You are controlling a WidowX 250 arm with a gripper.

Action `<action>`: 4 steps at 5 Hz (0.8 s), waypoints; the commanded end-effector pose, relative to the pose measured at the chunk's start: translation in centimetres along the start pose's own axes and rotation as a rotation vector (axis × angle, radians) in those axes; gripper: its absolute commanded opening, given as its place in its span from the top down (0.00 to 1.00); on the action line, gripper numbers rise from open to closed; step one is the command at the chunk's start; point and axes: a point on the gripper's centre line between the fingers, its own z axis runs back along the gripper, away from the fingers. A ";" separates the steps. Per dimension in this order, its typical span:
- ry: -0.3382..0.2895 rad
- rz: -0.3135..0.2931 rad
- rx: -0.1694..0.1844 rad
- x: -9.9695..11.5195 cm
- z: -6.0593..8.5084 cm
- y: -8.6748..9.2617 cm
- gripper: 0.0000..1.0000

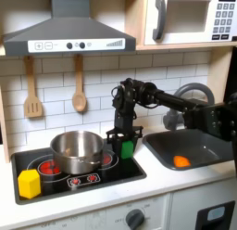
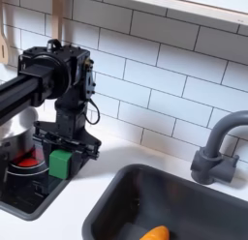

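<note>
Behind: white tile wall [image 1: 56,71], counter [image 2: 107,176].

Green block [image 2: 60,164], yellow block [image 1: 30,183], black pincer [image 1: 123,139], orange carrot [image 1: 181,160].

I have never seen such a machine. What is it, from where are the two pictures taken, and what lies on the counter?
It is a black robot arm at a toy kitchen. Its grasping tool points down over a green block at the stove's right edge; its fingers stand on either side of the block, but a firm hold cannot be confirmed. The first exterior view faces the kitchen from the front. The second exterior view looks closer, from the sink side. On the stove stand a metal pot and a yellow block. An orange piece lies in the sink.
</note>
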 end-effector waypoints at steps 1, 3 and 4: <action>-0.027 0.003 0.000 0.1 1.3 0.2 1.00; -0.040 -0.003 0.003 -0.1 2.7 0.4 1.00; -0.065 0.009 0.001 -0.2 3.8 1.0 1.00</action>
